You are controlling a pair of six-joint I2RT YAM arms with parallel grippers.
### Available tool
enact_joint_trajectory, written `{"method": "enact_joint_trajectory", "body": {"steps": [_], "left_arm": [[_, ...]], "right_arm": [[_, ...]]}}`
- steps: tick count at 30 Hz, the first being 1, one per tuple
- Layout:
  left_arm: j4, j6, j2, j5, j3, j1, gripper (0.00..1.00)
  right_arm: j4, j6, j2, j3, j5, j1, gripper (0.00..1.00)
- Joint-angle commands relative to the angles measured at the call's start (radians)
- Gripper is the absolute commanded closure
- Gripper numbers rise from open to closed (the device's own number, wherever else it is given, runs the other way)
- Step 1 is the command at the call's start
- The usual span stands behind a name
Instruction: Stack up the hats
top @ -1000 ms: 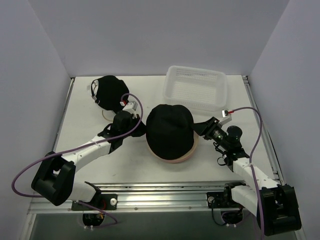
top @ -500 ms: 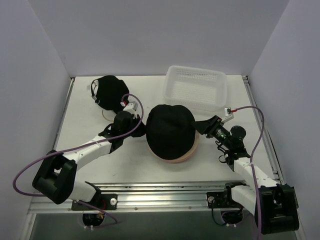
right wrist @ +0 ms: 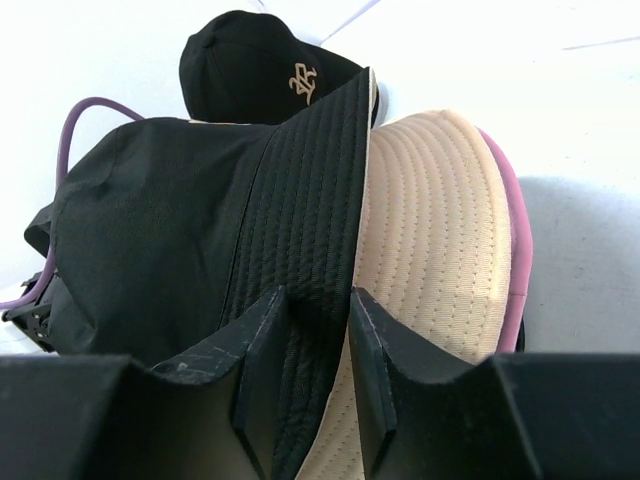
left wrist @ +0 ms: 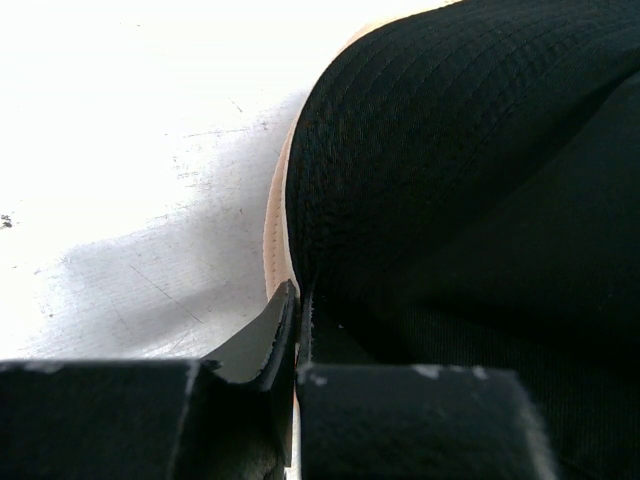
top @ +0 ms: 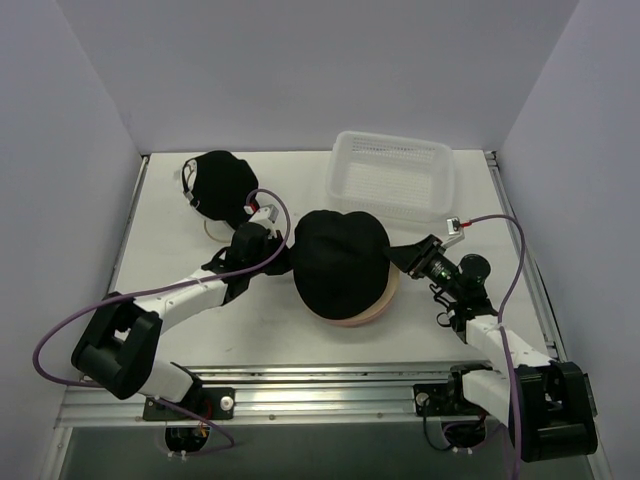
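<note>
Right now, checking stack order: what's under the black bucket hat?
A tan bucket hat, then a pink hat, only brims showing. The black bucket hat covers their crowns and anything deeper.

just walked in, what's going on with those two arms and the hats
A black fabric bucket hat sits on a tan fabric bucket hat and a pink fabric bucket hat mid-table. The left hand is pinched shut on its brim; the right hand is closing on the opposite brim. A black fabric cap lies apart at the back left, not yet stacked. A white plastic mesh basket stands back right.
</note>
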Motion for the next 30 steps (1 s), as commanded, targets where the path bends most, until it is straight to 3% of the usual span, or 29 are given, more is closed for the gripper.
{"method": "enact_joint_trajectory", "body": {"steps": [1, 6, 9, 10, 12, 16, 19, 30], "left_arm": [[0.019, 0.010, -0.001, -0.038, 0.016, 0.009, 0.98], [0.034, 0.003, -0.004, -0.036, 0.008, 0.006, 0.98], [0.037, 0.003, 0.006, -0.033, 0.011, 0.003, 0.98], [0.039, 0.003, 0.005, -0.035, 0.010, 0.003, 0.98], [0.043, 0.001, 0.003, -0.035, 0.003, 0.001, 0.98], [0.046, -0.003, -0.023, -0.039, -0.024, 0.001, 0.98], [0.048, -0.008, -0.063, -0.047, -0.049, 0.003, 0.98], [0.081, -0.025, -0.129, -0.050, -0.124, 0.004, 0.98]], "right_arm": [[0.106, 0.012, 0.002, 0.000, -0.036, -0.007, 0.74], [0.113, 0.015, 0.002, -0.006, -0.037, -0.007, 0.79], [0.134, 0.024, 0.010, -0.012, -0.042, -0.007, 0.90], [0.134, 0.025, 0.011, -0.012, -0.039, -0.006, 1.00], [0.111, 0.016, 0.016, -0.012, -0.027, -0.009, 1.00], [-0.155, -0.080, -0.002, -0.001, 0.118, -0.018, 1.00], [-0.237, -0.125, -0.018, -0.017, 0.176, -0.018, 1.00], [-0.322, -0.168, -0.024, -0.066, 0.327, 0.015, 1.00]]}}
